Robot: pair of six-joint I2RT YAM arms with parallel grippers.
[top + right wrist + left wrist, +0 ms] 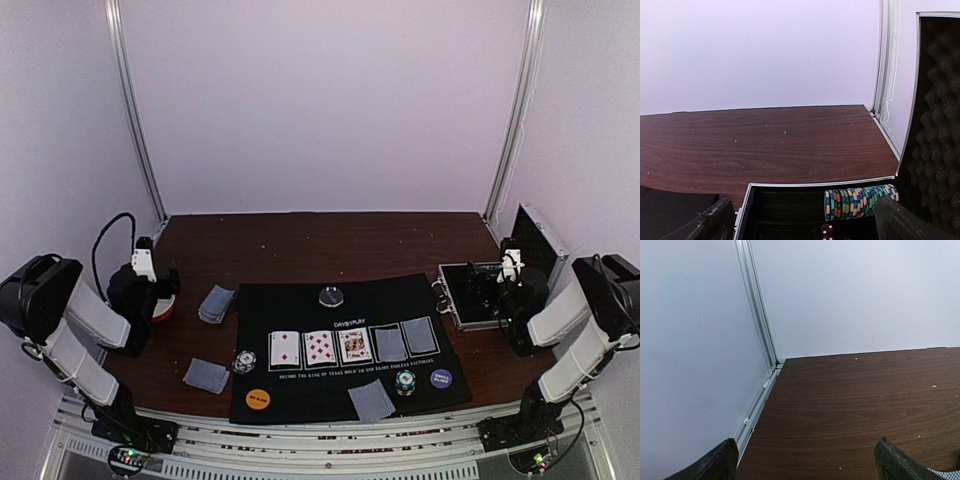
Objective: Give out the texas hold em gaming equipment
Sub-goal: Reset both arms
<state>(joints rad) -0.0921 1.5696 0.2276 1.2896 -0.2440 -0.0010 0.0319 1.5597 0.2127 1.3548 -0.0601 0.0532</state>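
On the black mat point(300, 400) lie three face-up cards point(320, 347) and two face-down cards point(404, 340). A clear dealer disc point(332, 296) sits at the mat's far edge. An orange disc point(259, 399) and a purple disc point(441, 379) lie near its front. Small chip stacks stand at the left point(244, 361) and right point(405, 382). Blue-grey card piles lie at the far left point(216, 303), near left point(206, 375) and front point(371, 400). My left gripper point(165, 283) point(806, 450) is open and empty over bare wood. My right gripper point(490, 285) point(804, 205) is open and empty above the silver case point(452, 300).
The case's lid point(535, 245) stands open at the right. Inside the case lie a row of striped chips point(860, 201) and a red die point(826, 231). A red and white round object point(165, 306) sits by the left gripper. White walls and metal rails point(757, 315) close in the table.
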